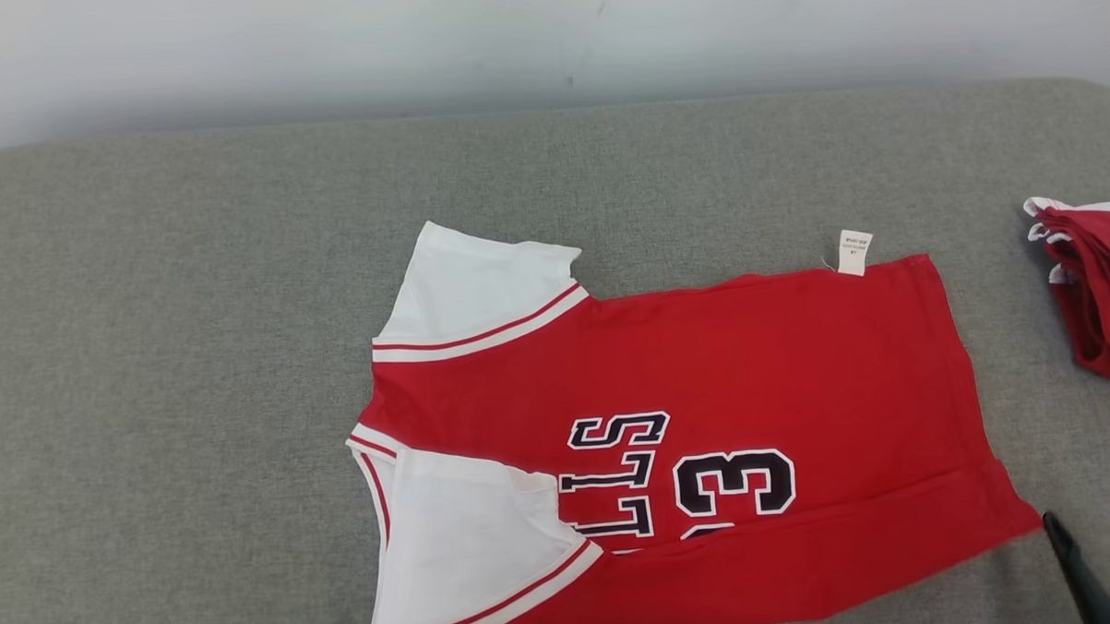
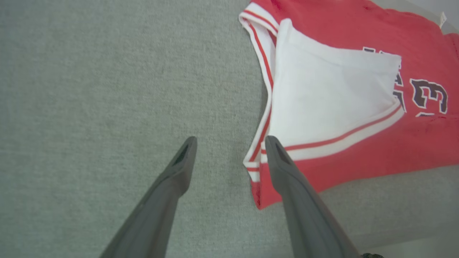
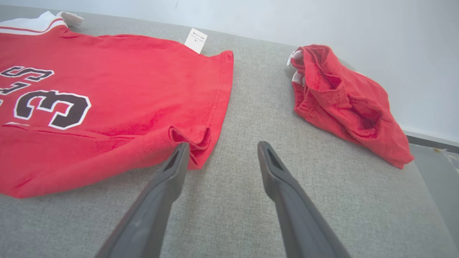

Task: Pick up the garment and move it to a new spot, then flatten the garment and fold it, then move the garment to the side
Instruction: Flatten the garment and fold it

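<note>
Beneath the garment [image 1: 705,371] a grey padded counter [image 1: 195,315] spreads out, with bare cloth off the garment's collar end and along its far side. The garment, a red jersey with white sleeves, lies flat on the counter towards the robot's side. Its long axis runs left to right across the robot: the collar and sleeves point to the robot's left and the hem to its right. Its near long edge is already turned over onto the print.

Well off the garment's hem end lies a crumpled red heap [image 1: 1104,302], apart from it.

The right claw [image 3: 223,147] hangs just off the garment's near hem corner [image 3: 193,139], which stands up in a small pucker. Its jaws are spread wide and hold nothing, and one finger is just beside that pucker. The left claw [image 2: 230,143] hangs at the garment's near shoulder corner, likewise wide open and empty, with one finger over the striped trim. Each arm is thus nearest its own end of the long axis, so a two-cornered lift looks the natural next grasp.

A small white tag [image 1: 855,252] sticks out at the garment's far hem corner.
</note>
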{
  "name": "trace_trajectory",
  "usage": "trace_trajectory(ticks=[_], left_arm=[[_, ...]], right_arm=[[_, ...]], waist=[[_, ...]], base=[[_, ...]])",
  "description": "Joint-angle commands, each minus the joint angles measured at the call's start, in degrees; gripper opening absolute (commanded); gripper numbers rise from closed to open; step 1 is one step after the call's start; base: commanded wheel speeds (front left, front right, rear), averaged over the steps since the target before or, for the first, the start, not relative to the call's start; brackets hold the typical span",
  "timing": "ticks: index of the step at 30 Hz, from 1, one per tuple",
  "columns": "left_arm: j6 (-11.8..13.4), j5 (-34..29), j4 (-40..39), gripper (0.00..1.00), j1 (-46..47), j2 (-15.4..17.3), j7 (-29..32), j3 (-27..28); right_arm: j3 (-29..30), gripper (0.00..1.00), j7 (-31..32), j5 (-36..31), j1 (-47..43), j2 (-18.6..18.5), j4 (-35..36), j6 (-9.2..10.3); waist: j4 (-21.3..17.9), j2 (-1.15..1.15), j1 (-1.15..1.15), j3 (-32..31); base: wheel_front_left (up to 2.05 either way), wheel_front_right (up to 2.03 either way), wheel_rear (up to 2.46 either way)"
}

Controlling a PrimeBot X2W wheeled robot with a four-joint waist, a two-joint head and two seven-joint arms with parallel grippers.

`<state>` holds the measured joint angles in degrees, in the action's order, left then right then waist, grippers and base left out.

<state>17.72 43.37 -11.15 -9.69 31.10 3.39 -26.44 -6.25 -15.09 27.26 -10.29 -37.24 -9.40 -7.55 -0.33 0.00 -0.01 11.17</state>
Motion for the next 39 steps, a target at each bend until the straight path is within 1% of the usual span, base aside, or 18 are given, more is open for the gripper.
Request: trace_trajectory(ticks=[1,4,7,10,12,14,16,19,22,25,27,32,39], left_arm=[[0.3,-0.3,-0.8,1.0,1.9,0.7,0.0,0.9],[0.3,-1.2,-3.4,1.0,7.2,3.3,1.9,3.4],[0.0,-2.0,-5.3,1.0,15.7,5.2,5.4,4.9],[-1.2,-1.6,-4.5,1.0,25.4,5.2,10.5,4.5],[-3.6,1.4,-2.1,1.0,32.1,3.8,13.8,4.4],[-5.9,2.8,1.6,1.0,38.5,4.4,17.8,4.1],[-7.7,4.5,5.3,1.0,44.8,3.9,21.9,3.6],[-9.6,3.9,11.2,1.0,53.6,3.6,27.0,2.0],[-11.5,3.2,17.5,1.0,60.8,2.7,31.9,-0.7],[-13.5,2.0,23.4,1.0,66.1,1.8,37.2,-4.2],[-14.7,0.5,26.6,1.0,69.3,1.5,39.1,-5.9],[-16.2,-1.5,33.9,1.0,73.8,0.1,40.9,-8.5],[-17.8,-3.1,39.3,1.0,76.7,0.0,43.3,-10.7]], right_arm=[[0.8,1.0,-0.1,-0.7,0.0,0.4,0.6,0.16],[3.0,1.0,-0.1,-2.1,0.9,1.0,3.0,0.16],[4.2,1.0,0.0,-4.4,2.7,1.6,5.1,0.16],[3.9,1.0,0.0,-5.9,5.6,2.8,6.6,0.16],[2.7,1.0,-0.1,-6.9,7.5,3.6,7.3,0.16],[1.2,1.0,0.0,-7.8,9.9,4.1,7.8,0.16],[-0.2,1.0,-0.1,-8.3,11.9,4.6,7.9,0.16],[-1.8,1.0,-0.1,-8.4,14.8,4.9,7.9,0.16],[-3.1,1.0,0.0,-8.5,17.1,5.2,7.6,0.16],[-4.0,1.0,-0.1,-8.7,19.0,5.3,7.3,0.16],[-4.5,1.0,-0.1,-8.6,20.1,5.6,7.2,0.16],[-5.5,1.0,-0.1,-8.8,21.6,6.2,6.7,0.16],[-5.5,1.0,-0.1,-8.9,21.9,7.0,6.1,0.16]], waist=[[-0.2,0.0,0.01,0.3],[-0.6,0.0,0.01,1.4],[-1.3,0.0,0.01,2.9],[-2.1,0.0,0.01,4.8],[-2.9,0.0,0.01,6.5],[-3.9,0.0,0.01,8.3],[-4.7,0.0,0.01,9.9],[-6.1,0.0,0.01,12.3],[-7.4,0.0,0.01,14.1],[-8.7,0.0,0.01,15.6],[-9.5,0.0,0.01,16.5],[-11.3,0.0,0.01,18.0],[-12.4,0.0,0.01,18.7]], base=[[0.0,0.0,0.0],[0.0,0.0,0.0],[0.0,0.0,0.0],[0.0,0.0,0.0],[0.0,0.0,0.0],[0.0,0.0,0.0],[0.0,0.0,0.0],[0.0,0.0,0.0],[0.0,0.0,0.0],[0.0,0.0,0.0],[0.0,0.0,0.0],[0.0,0.0,0.0],[0.0,0.0,0.0]])
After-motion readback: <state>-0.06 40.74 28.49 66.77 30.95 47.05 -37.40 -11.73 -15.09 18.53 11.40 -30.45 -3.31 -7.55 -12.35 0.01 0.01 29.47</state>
